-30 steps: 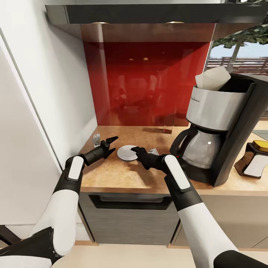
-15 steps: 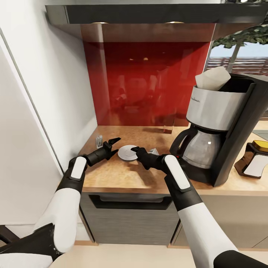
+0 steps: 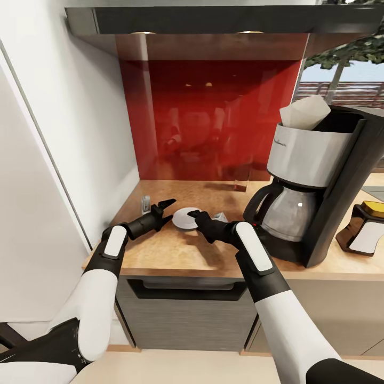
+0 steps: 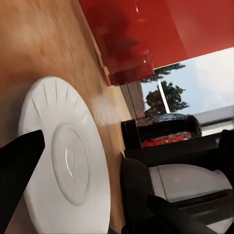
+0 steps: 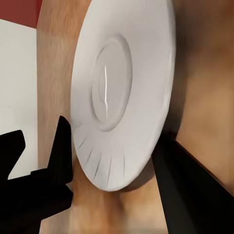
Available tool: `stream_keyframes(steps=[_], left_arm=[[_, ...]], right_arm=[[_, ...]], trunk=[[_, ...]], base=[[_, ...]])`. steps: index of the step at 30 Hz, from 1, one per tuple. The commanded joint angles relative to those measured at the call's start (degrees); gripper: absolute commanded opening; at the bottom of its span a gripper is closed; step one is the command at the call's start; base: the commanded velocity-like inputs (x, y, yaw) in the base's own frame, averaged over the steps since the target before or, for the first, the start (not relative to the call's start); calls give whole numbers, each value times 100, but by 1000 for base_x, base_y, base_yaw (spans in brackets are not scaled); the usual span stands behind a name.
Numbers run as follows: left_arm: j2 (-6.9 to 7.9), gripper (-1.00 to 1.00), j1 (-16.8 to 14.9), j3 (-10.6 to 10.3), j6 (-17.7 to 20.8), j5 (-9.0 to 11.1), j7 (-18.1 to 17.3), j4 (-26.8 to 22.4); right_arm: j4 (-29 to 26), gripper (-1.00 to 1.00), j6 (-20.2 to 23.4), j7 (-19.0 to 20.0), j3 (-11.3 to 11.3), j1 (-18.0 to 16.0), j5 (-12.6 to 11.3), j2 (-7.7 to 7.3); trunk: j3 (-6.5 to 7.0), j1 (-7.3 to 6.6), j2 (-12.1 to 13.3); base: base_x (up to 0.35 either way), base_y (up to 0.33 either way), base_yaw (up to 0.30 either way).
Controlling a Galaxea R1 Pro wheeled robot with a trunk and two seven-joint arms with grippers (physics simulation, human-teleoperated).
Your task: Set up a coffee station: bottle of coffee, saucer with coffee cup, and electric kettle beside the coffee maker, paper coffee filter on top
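- Since a second ago the left gripper (image 3: 166,209) has slid across the countertop (image 3: 176,250) toward the saucer (image 3: 184,218), and its tips now sit at the saucer's near-left rim; the saucer itself appears nudged slightly toward the right arm.
- Lying flat on the wooden countertop, the saucer rests just left of the coffee maker (image 3: 314,181), between the two grippers.
- From the left wrist view, the saucer (image 4: 68,161) looms close, with one dark finger (image 4: 19,170) overlapping its edge; the jaws stand apart, with nothing clamped between them.
- On the saucer's opposite side, the right gripper (image 3: 193,215) has its fingers spread, and in the right wrist view the plate (image 5: 119,92) lies between two dark fingertips (image 5: 187,190).
- Whether those fingertips actually touch the rim is hard to tell; they look very near it.
- A pale crumpled-looking object (image 3: 220,216) peeks out just behind the right wrist, too hidden to name.
- A white paper filter (image 3: 305,113) sticks up from the top of the coffee maker, whose glass carafe (image 3: 288,210) sits in its base.
- Near the wall at the counter's left is a small grey part of the left gripper.
- At the far right sits the bottle of coffee with a yellow top (image 3: 368,226).
- Behind everything runs a glossy red backsplash (image 3: 208,117).
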Motion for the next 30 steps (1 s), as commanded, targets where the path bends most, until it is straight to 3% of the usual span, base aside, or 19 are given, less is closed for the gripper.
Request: stream_keyframes(steps=[1, 8, 15, 30], left_arm=[[-9, 100, -4, 24, 35, -117, -5, 5], [-12, 100, -5, 25, 71, -114, -14, 17], [-9, 100, -5, 25, 420, -109, -21, 16], [-4, 100, -5, 33, 514, -110, -34, 88]], right_arm=[[80, 100, 26, -61, 1, -2, -28, 0], [80, 100, 26, -60, 1, -2, -30, 0], [80, 100, 26, -59, 1, -2, -28, 0], [80, 100, 26, -59, 3, -2, -34, 0]], trunk=[[-8, 1, -2], [-8, 1, -2], [-8, 1, -2], [-8, 1, -2]], base=[[0, 0, 0], [0, 0, 0], [0, 0, 0], [0, 0, 0]])
